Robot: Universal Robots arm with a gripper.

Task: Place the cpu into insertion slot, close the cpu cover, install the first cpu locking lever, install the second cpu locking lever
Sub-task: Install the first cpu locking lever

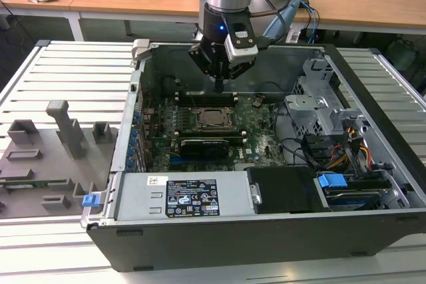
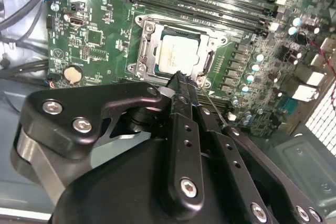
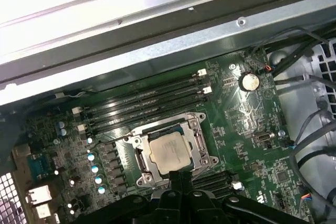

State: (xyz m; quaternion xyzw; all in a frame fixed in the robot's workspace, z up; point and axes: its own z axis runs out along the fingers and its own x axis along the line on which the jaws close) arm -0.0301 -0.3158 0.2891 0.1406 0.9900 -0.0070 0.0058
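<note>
The cpu [image 1: 213, 119] [image 2: 177, 56] [image 3: 168, 150], a pale silver square, lies flat in the insertion slot [image 1: 200, 126] on the green motherboard. The cpu cover [image 2: 145, 51] [image 3: 198, 142], a silvery frame with a window, lies down around the chip. A thin wire lever [image 2: 217, 111] slants up off the socket's edge, beside the fingers. My gripper [image 1: 218, 85] [image 2: 179, 78] [image 3: 176, 174] hangs just above the socket's edge, on the memory slot side in the exterior view. It is shut with nothing between its black fingers. Their tips hide part of the socket's rim in both wrist views.
Long black memory slots [image 1: 206, 98] run beside the socket, and a black expansion card [image 1: 210, 144] lies on its other side. The open case's walls [image 1: 136, 98], a power supply [image 1: 190, 197], a drive cage [image 1: 319, 108] and cables [image 1: 333, 151] ring the board. A grey fixture [image 1: 53, 151] sits outside.
</note>
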